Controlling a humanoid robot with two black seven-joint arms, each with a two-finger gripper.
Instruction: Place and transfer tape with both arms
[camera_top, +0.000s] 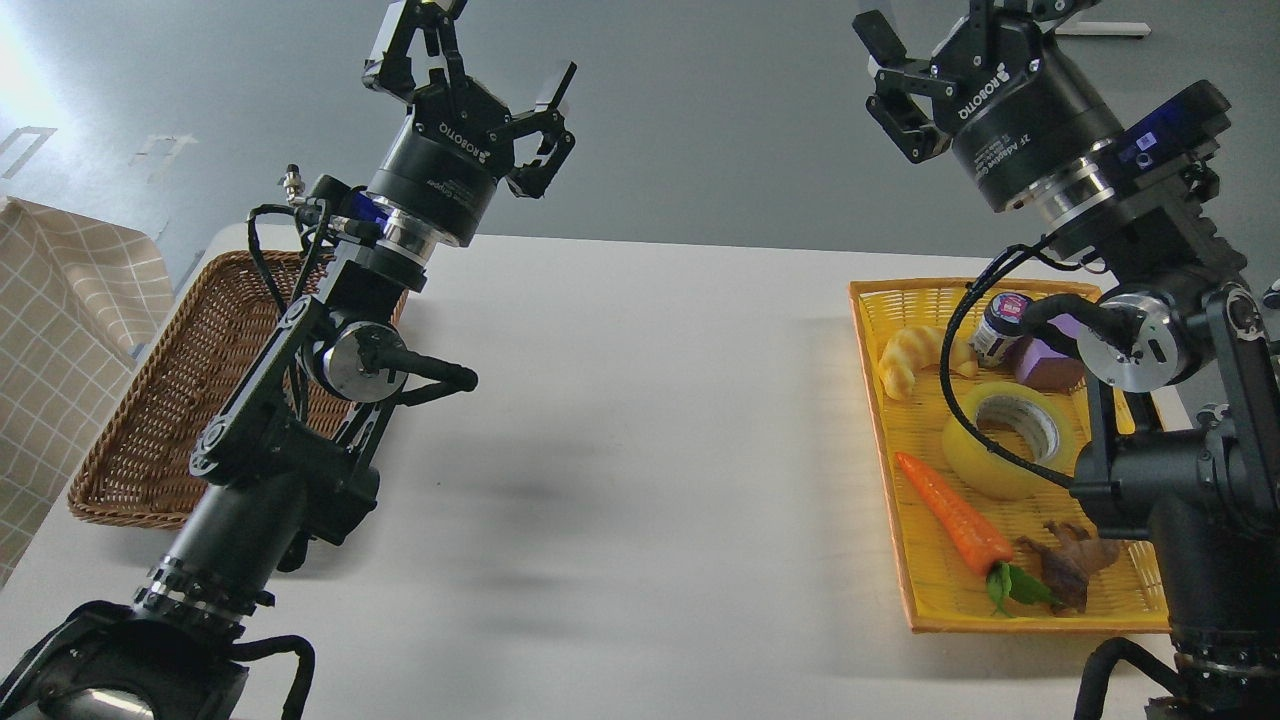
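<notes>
Looks like lab to me: plain white bench, bare grey floor with tape marks, toy food in yellow tray.

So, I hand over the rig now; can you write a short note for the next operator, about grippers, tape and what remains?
Left gripper: open, raised, holding nothing.
Right gripper: open, raised, holding nothing.
The tape lies in the yellow tray on the right, between the bread and the carrot, partly behind the right arm's cable.
The brown wicker basket sits on the left side of the table.
Done: nothing visible, tape not picked.
Left: pick the tape, pass it between the arms, place it.
</notes>
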